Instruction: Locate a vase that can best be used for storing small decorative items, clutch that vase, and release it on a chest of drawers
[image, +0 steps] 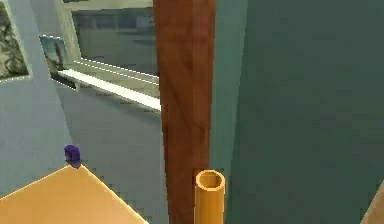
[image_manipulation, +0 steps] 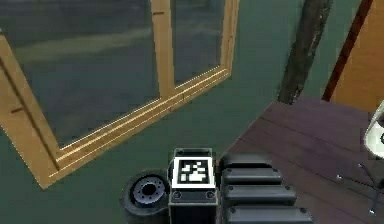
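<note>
Tube (image: 210, 205) before post (image: 188, 90) — window (image: 115, 50) left, wall (image: 310, 110) right.

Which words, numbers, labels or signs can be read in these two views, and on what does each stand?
None can be read.
The white square on the arm bears black marks: a pattern, not letters.
The wall picture at the forward view's left edge shows no writing that I can read.
</note>
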